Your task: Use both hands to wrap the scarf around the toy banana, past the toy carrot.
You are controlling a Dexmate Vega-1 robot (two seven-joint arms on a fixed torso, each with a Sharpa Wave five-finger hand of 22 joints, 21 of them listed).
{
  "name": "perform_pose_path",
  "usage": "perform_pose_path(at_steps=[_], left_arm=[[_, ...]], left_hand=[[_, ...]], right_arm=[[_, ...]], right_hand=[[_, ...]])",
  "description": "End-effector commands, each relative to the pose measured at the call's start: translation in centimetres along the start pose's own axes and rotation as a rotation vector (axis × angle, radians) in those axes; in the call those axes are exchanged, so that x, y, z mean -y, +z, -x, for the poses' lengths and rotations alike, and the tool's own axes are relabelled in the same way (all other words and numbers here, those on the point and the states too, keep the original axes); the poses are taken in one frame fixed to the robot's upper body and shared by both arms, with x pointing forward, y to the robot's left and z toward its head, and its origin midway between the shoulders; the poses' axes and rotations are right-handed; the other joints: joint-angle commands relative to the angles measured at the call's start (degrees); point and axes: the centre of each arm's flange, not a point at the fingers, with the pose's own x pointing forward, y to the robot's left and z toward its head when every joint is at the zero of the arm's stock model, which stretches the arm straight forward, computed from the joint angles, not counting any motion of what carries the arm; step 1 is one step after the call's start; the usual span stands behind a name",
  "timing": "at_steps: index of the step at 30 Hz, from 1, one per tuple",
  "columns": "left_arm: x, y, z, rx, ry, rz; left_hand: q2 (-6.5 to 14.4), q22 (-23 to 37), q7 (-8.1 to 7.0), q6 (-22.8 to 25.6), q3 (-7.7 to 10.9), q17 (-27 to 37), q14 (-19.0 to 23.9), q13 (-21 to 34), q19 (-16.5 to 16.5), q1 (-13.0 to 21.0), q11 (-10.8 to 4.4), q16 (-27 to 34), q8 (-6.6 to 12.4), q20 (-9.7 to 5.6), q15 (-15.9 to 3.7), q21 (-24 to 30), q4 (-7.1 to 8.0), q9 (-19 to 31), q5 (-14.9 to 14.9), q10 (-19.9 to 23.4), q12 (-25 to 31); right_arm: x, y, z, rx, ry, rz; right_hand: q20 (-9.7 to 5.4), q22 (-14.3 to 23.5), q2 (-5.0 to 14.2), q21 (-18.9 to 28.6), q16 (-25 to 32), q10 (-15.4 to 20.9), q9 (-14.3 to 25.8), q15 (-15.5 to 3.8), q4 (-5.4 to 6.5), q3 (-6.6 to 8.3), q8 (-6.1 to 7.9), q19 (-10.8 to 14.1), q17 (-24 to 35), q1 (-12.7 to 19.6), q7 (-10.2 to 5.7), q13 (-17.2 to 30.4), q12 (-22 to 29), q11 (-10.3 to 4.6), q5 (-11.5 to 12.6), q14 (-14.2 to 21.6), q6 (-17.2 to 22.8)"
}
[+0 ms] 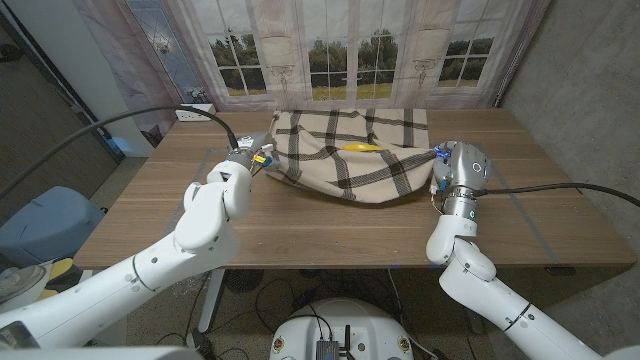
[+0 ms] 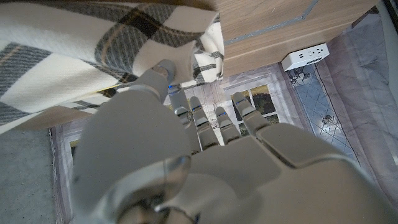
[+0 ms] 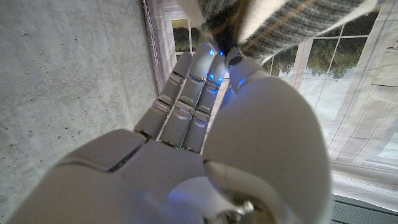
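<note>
We see palm side of left hand (image 2: 205,168) low in frame, fingers (image 2: 219,119) reaching toward curtain (image 2: 348,106) with window print. Thumb and finger pinch corner of scarf (image 2: 74,56): cream, dark plaid stripes. Scarf lies over table (image 2: 273,25), wood. White power strip (image 2: 305,56) just beside table edge.
</note>
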Motion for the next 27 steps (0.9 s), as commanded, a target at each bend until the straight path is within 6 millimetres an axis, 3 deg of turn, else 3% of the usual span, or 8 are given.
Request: perform_pose_path(at_steps=[1, 15, 27], left_arm=[[-1.4, 0.3, 3.1, 0.074, 0.017, 0.069], [-2.2, 0.6, 5.7, 0.167, 0.025, 0.142], [-3.0, 0.8, 8.1, 0.273, 0.035, 0.200]], left_hand=[[-0.5, 0.3, 5.08, 6.5, 0.55, 0.1, 0.2, 0.2, 0.3, 0.1, 0.16, 0.1, 4.99, -0.28, -3.05, -0.2, 0.21, 10.9, 0.8, 0.7, 0.1], [-1.2, 0.3, 5.11, 6.4, 1.02, 0.1, 0.7, 0.3, 0.7, 0.0, 0.11, 0.3, 6.05, -0.28, -3.24, -0.1, 0.49, 12.5, 2.6, 1.4, 0.0], [-1.5, 0.4, 5.15, 6.2, 1.44, 0.1, 1.3, 0.3, 0.8, -0.2, -0.01, 0.4, 6.71, -0.32, -3.50, 0.0, 0.76, 13.8, 4.0, 2.2, 0.0]], right_arm=[[0.0, -1.1, -0.2, -0.037, 0.001, -0.002], [1.3, -2.0, 0.6, -0.052, -0.067, -0.006], [2.9, -3.2, 2.4, -0.091, -0.129, -0.001]], right_hand=[[0.04, -0.1, 0.92, 0.4, -0.2, -0.2, 0.2, -3.96, -0.20, 0.51, -0.04, -0.4, 0.5, 0.1, 0.00, 0.5, 0.0, 0.27, -0.1, -0.3, -0.3], [0.03, -0.2, 0.64, 1.0, -0.7, 0.3, 0.1, -3.91, -0.46, 0.91, -0.11, -0.4, 1.1, 0.3, 0.27, 0.6, 0.0, 0.52, -0.1, -0.2, 0.3], [0.04, -0.3, 0.32, 1.4, -1.1, 0.6, 0.1, -3.93, -0.58, 1.38, -0.20, -0.5, 1.4, 0.4, 0.30, 1.0, 0.1, 0.63, 0.1, 0.3, 0.7]])
